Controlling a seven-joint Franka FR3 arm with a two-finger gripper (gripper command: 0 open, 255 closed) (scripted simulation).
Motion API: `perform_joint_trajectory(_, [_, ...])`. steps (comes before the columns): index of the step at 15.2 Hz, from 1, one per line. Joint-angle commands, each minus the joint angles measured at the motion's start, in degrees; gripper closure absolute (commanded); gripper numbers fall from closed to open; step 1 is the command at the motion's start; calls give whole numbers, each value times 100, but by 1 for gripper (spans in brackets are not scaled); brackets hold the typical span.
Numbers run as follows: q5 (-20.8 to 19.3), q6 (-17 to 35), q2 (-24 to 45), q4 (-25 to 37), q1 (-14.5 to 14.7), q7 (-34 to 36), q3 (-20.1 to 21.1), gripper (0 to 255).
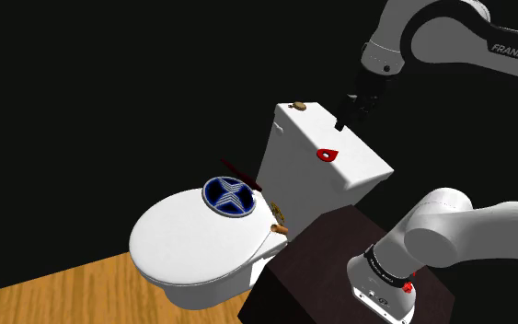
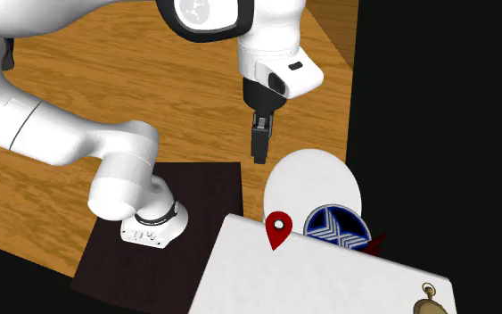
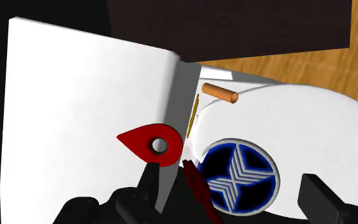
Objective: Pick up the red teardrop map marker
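A white toilet with its seat lid (image 1: 183,241) closed stands on a wood floor (image 1: 54,287), with a black area behind it. The red teardrop map marker (image 1: 323,155) lies flat on top of the white tank lid (image 1: 316,124), near the edge that faces the bowl. In the wrist view the marker (image 3: 139,140) has its round, holed end close to that edge and its tip pointing away across the tank lid (image 3: 75,95). The white Franka arm (image 1: 450,37) reaches over the tank from its dark brown stand (image 1: 326,253). Its black jaws hang in the air above the toilet, touching nothing. In the wrist view the two fingers stand well apart – the jaws are open and empty, with the marker just ahead of one finger. A round blue-and-white disc with a cross pattern (image 1: 228,194) rests on the seat lid, close to the tank. A short brown cylinder (image 3: 220,94) lies by the hinge, and a dark red object (image 3: 196,188) sits between the disc and the tank. A small gold object (image 1: 295,106) sits on a far corner of the tank lid, well apart from the marker. From the second exterior view, the marker (image 2: 277,237) lies just beside the disc (image 2: 333,227).
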Motion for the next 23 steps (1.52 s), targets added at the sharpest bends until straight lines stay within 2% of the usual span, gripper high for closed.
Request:
perform_joint_trajectory(1, [0, 0, 0, 0, 0, 0, 0, 0])
perform_joint_trajectory(8, [-857, 1015, -106, -1021, 659, -3389, -1417, 0])
perform_joint_trajectory(15, [-1612, 2221, 723, -1285, 1376, -6764, -2965, 0])
perform_joint_trajectory(16, [-1641, 2296, 797, -1279, 1431, -6961, -3058, 0])
perform_joint_trajectory(23, [-1758, 2983, 1088, -1677, 1424, -6934, -3250, 0])
